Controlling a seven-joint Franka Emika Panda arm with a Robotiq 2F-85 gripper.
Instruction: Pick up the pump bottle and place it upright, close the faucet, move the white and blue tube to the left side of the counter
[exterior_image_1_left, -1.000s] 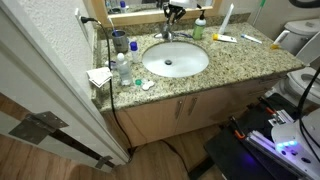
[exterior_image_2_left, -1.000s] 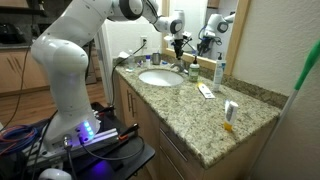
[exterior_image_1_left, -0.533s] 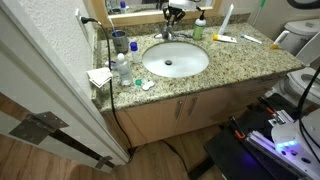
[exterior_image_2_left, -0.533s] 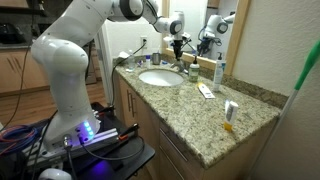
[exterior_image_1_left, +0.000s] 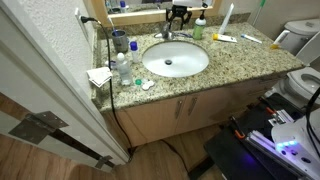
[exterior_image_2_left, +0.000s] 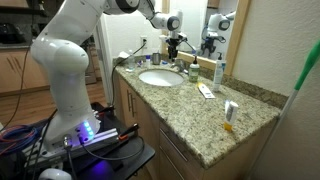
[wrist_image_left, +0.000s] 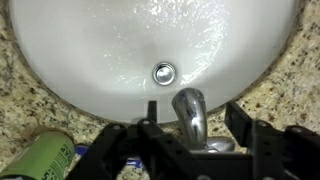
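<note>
1. Bathroom vanity. The speckled granite bench (exterior_image_1_left: 250, 62) has an oval white basin (exterior_image_1_left: 175, 60) and a mirror behind it. Small items sit around the rim, and nothing lies in the basin.
2. The end effector (wrist_image_left: 193, 110) hangs over the back of the basin, directly above the faucet (wrist_image_left: 188, 125). In the wrist view its fingers are spread wide with the chrome spout between them, and nothing is pinched. It is moving, and its fingers are opening. The handles are not clear from the wrist, so I cannot tell whether there is contact.
3. The pump bottle (exterior_image_1_left: 199, 30) is light green and stands upright at the back edge, just beside the faucet. It is near the end effector and lower than it, and the two do not touch. The upright step looks done.
4. The white and blue tube (exterior_image_1_left: 227, 15) stands upright near the back wall beyond the pump bottle, well apart from the end effector. It looks parked there, with its move across the bench not yet made.
5. I cannot tell whether water is running, since the basin shows only sheen.
</note>
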